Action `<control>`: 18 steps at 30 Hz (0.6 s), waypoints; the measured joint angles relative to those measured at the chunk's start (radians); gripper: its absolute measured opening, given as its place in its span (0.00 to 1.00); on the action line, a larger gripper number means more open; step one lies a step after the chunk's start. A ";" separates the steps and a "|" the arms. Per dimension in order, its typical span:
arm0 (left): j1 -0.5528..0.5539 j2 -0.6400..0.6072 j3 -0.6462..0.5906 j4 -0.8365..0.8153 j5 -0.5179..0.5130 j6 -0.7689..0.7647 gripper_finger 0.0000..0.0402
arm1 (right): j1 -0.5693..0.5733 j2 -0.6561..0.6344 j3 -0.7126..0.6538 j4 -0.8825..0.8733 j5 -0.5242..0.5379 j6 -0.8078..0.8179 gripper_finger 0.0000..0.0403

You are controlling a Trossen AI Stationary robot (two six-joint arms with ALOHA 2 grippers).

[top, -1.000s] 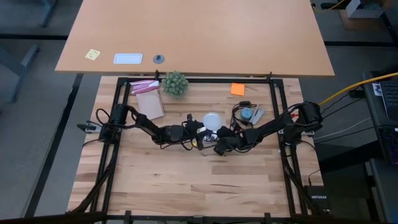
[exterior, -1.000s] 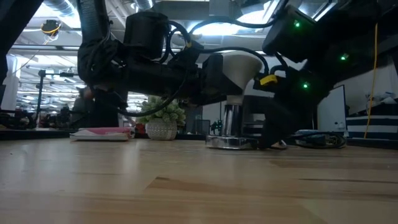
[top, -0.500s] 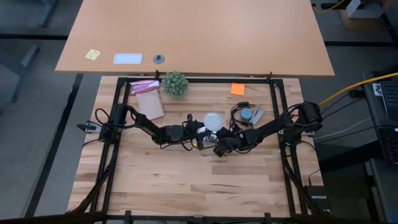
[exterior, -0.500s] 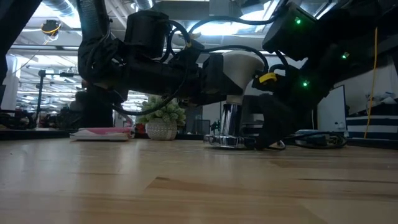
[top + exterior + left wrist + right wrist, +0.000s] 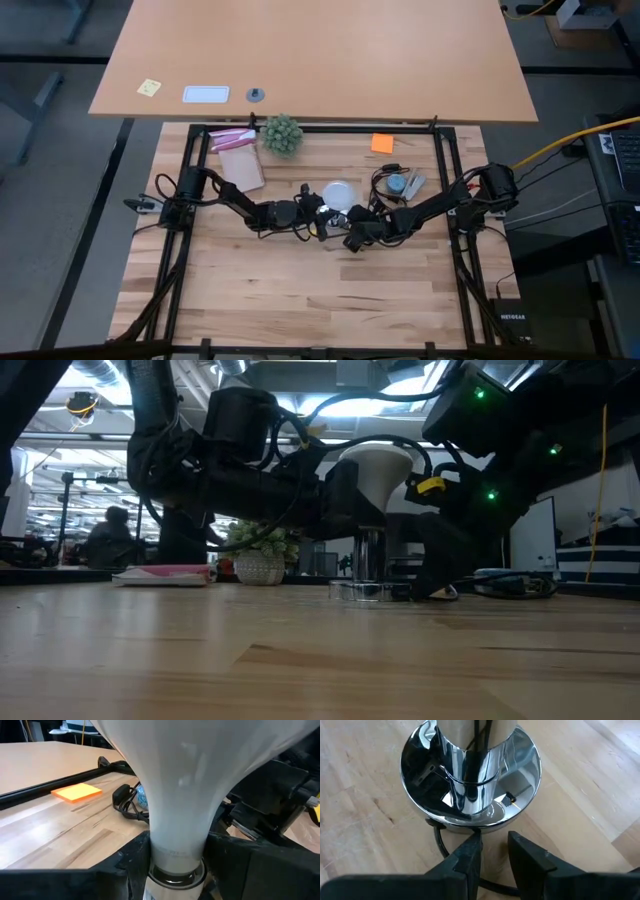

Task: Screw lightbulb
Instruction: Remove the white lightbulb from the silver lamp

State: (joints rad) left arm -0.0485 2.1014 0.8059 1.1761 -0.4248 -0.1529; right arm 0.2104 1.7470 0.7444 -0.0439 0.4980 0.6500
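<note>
Here the lightbulb (image 5: 180,795) is being flanked at its neck by the left gripper's (image 5: 175,855) parted fingers (image 5: 125,865), apparently not clamped.

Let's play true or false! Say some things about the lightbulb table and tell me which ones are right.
1. The lightbulb stands upright on the shiny silver base. True.
2. The orange note lies under the bulb. False: it lies apart, near the table's far edge.
3. The spiky green plant sits by the far edge. True.
4. The left gripper waits far from the bulb. False: it is at the bulb's neck.
</note>
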 joint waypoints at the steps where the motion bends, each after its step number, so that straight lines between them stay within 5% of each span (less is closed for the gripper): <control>1: 0.002 0.000 0.000 0.003 0.000 0.002 0.41 | 0.000 0.000 0.000 0.000 0.000 0.000 0.25; 18: 0.001 0.000 0.000 0.016 -0.010 0.004 0.32 | 0.000 0.000 0.000 0.094 -0.084 0.000 0.25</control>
State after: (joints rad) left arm -0.0471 2.1017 0.8055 1.1919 -0.4349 -0.1485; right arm 0.2100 1.7470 0.7444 0.0502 0.4137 0.6498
